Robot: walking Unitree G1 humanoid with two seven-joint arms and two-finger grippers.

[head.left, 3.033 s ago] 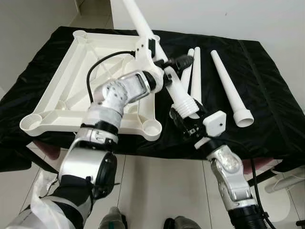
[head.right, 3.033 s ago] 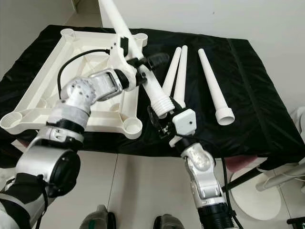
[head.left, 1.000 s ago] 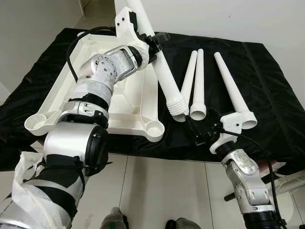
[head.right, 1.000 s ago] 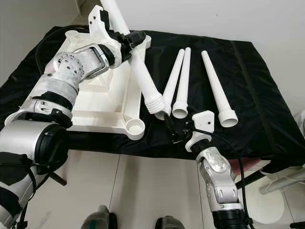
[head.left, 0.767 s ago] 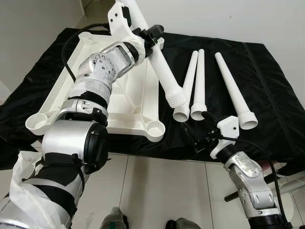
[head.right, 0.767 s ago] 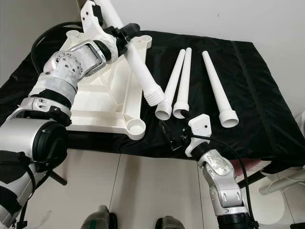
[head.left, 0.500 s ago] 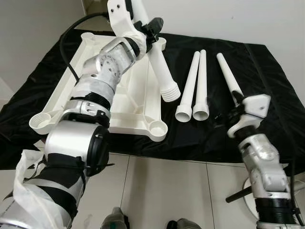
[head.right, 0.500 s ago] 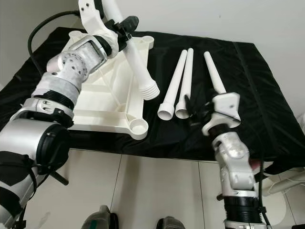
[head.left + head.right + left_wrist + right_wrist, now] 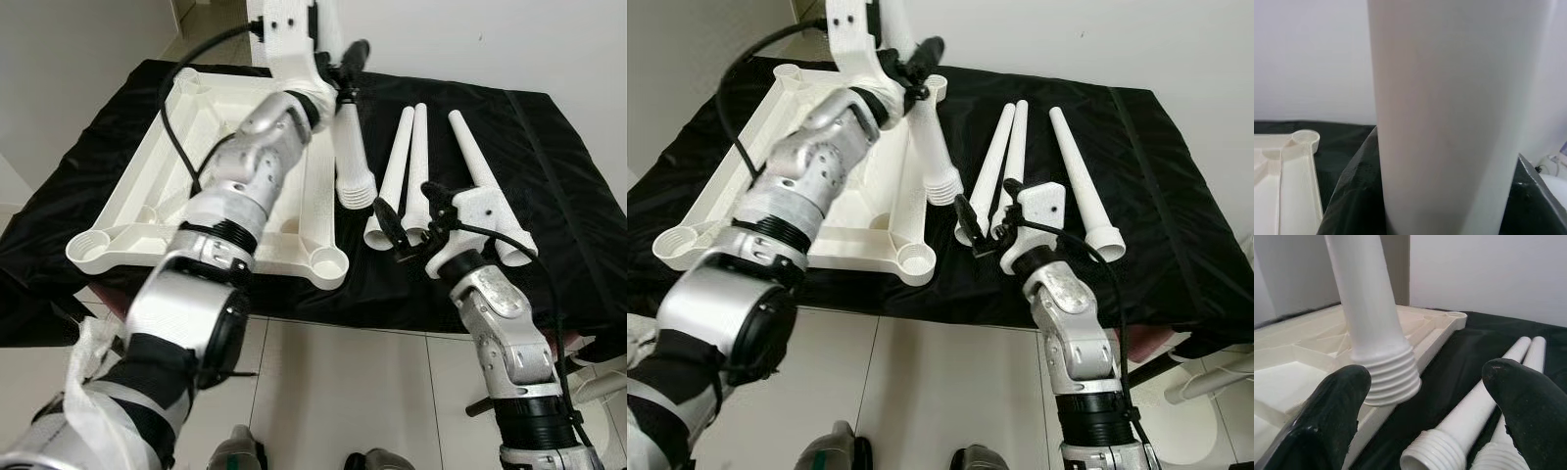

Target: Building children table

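Note:
The white tabletop [image 9: 147, 186] lies upside down on the left of the black-covered table. My left gripper [image 9: 338, 73] is shut on a white leg [image 9: 931, 137], held steeply tilted; its threaded end [image 9: 355, 186] hangs just over the tabletop's right rim, clear of the near corner socket [image 9: 328, 261]. That leg [image 9: 1449, 122] stands close up in the left wrist view. My right gripper [image 9: 404, 201] is open with nothing between its fingers [image 9: 1327, 416], hovering above the threaded ends of two legs [image 9: 397, 176] that lie side by side. A third leg [image 9: 480, 176] lies farther right.
The black cloth [image 9: 568, 196] drapes over the table's front edge and covers its right part. A white wall stands close behind. Tiled floor [image 9: 323, 392] lies below, with a white stand base [image 9: 1215, 377] at the lower right.
My right gripper has left the held leg's threaded end, swung out right, then come back left over the two lying legs. The left arm has raised its leg steeper.

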